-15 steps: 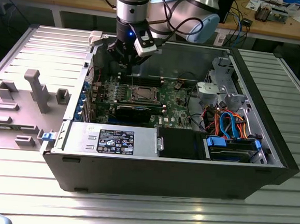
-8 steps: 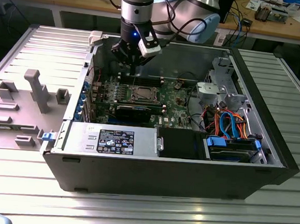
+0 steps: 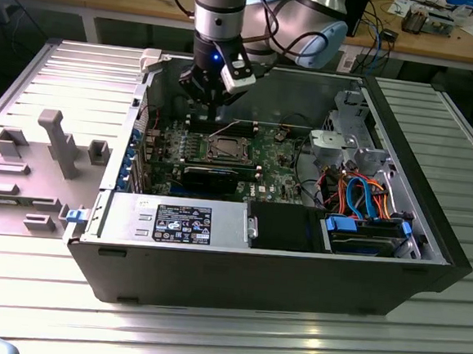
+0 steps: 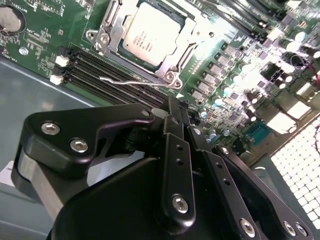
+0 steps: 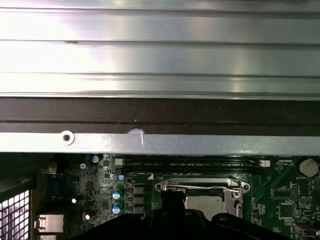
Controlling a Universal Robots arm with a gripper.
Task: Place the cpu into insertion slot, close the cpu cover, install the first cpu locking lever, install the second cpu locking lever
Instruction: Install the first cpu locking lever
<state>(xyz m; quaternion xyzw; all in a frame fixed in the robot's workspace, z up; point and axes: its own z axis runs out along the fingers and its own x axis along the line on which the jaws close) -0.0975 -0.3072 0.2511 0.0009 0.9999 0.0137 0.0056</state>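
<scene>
Ribbed metal table (image 3: 232, 332) bears an open computer case (image 3: 253, 281) whose black label (image 3: 182, 222) is illegible. Above the cpu (image 4: 150, 37), seated under the cpu cover (image 4: 192, 32), the gripper (image 4: 172, 105) hangs with its fingers clenched together

Partly hidden, partly cropped
The cpu (image 5: 206, 202) is half covered by the gripper (image 5: 172, 200) in the first wrist view; the cpu cover (image 4: 107, 25) is cropped in the second wrist view

Silver-grey arm (image 3: 219, 12), pale-blue joint cap (image 3: 328, 38), black fingers (image 4: 175, 165) studded with silver screws (image 4: 180, 202).
</scene>
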